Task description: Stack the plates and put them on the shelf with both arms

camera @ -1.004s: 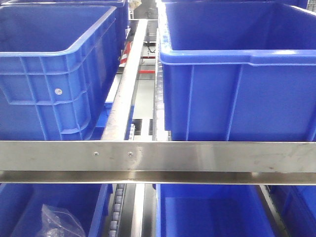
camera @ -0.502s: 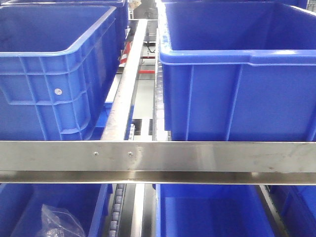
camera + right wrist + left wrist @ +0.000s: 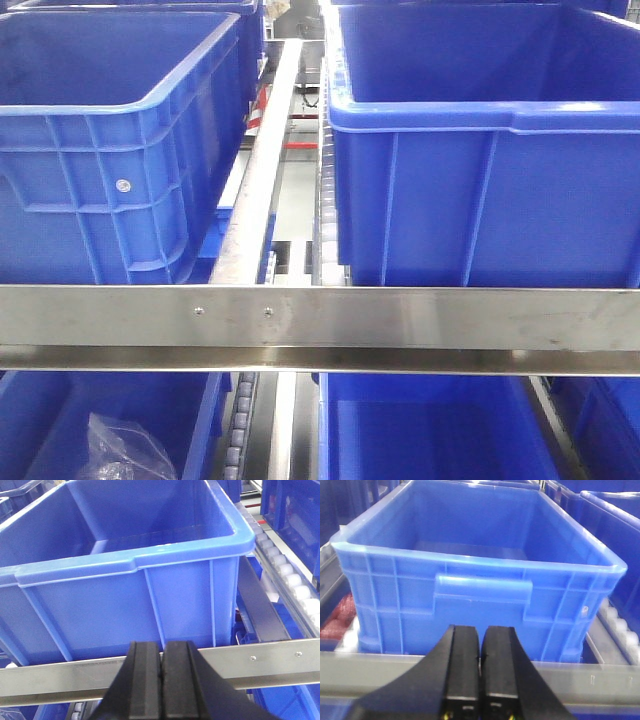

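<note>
facing blue bins (image 3: 480, 150) on a steel-railed roller shelf (image 3: 320, 318), both pincers (image 3: 480, 645) (image 3: 161, 662) pressed together, empty

Two blue crates (image 3: 110, 150) (image 3: 480, 170) on upper shelf level behind steel rail (image 3: 400, 320); crumpled plastic bag (image 3: 125, 450) in lower-left bin.

clear bag (image 3: 128, 448) – cut off below, red items (image 3: 339, 617) – blurred

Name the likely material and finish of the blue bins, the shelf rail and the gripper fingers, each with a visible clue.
Bins: likely moulded plastic, slightly glossy; ribbed walls, rolled rims.
Rail: seemingly brushed metal, perhaps steel; grey sheen, scuffs, two screws.
Left gripper and right gripper fingers: matte black, plastic or rubber, unclear which.
</note>
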